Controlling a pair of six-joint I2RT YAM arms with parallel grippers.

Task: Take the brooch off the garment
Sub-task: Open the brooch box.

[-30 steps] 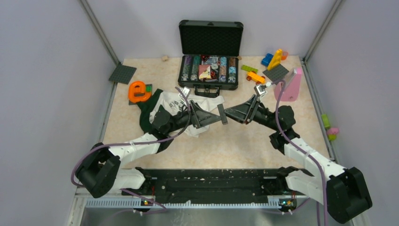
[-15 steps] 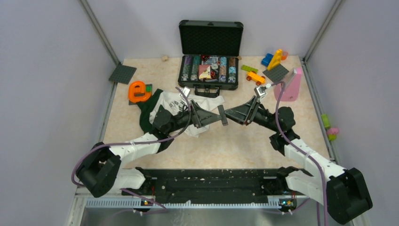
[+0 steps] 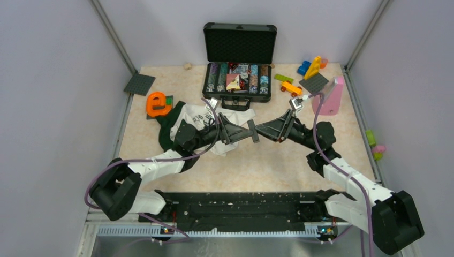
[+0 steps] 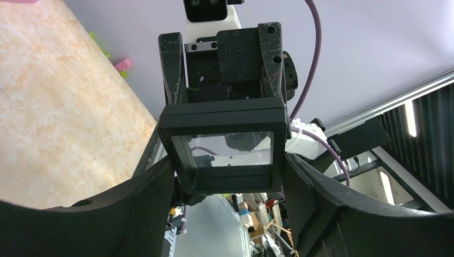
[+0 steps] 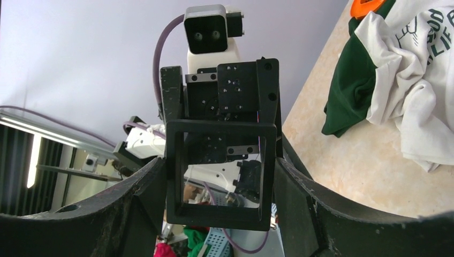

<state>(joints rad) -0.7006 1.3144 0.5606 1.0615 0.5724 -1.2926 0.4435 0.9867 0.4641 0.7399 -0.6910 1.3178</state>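
The right end effector [image 5: 220,179] pinches a black frame [image 4: 222,115] with a clear window above the counter [image 3: 267,166], just right of the garment [image 3: 197,115] in the top view. The left end effector [image 4: 227,179] faces it, its fingers [image 4: 144,203] flanking the same frame; I cannot tell whether they press it. The brooch is too small to make out on the garment, a crumpled white-and-green shirt.

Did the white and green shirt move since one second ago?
No. The shirt still lies with its green edge beside the orange letter, to the left of the open case, as before.
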